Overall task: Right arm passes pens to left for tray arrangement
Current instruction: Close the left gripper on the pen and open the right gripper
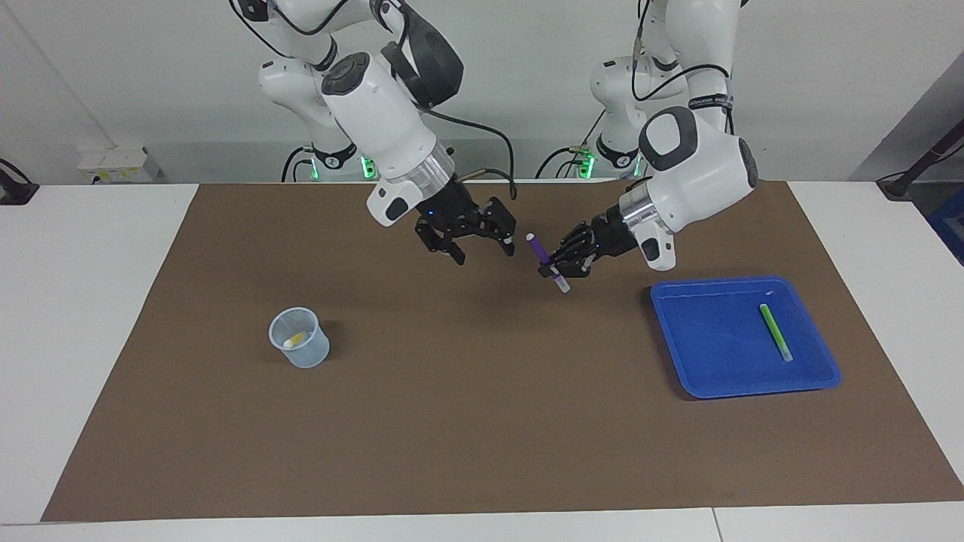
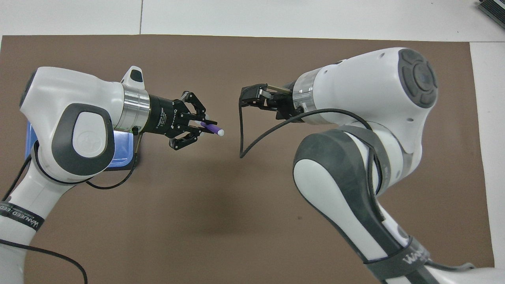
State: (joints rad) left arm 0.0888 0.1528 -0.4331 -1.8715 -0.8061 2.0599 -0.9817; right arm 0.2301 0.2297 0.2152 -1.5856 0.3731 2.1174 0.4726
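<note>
One of three pens lies in its goal: the green pen (image 1: 775, 332) rests flat in the blue tray (image 1: 681, 301), toward the tray's side away from the arms' meeting point.

The purple pen (image 1: 544, 254) is in the air, pinched by the left gripper (image 1: 561, 263), fingertips pressed together on the pen's lower half. The pen is tilted, its purple end with a pale tip sticking up out of the grip and a pale end showing below. The overhead view agrees: the shaft projects past the fingertips toward the right gripper.

The right gripper (image 1: 482, 245) has its jaws spread and nothing between them. It hangs over the brown mat (image 1: 452, 421), apart from the purple pen, with a clear gap to the left gripper. Judgement: the handover of pen two is complete, and the pen is carried by the left arm alone.

The yellow pen (image 1: 298, 339) sits in the translucent cup (image 1: 301, 354), well away from the right gripper, toward that arm's end of the table.

Remaining, as judged:
- The left arm carries the purple pen over the tray, which lies just beside and below its wrist, and lays it next to the green one.
- The right arm fetches the yellow pen from the cup, passes it over, and the left arm places it.

Progress: roughly half done.
</note>
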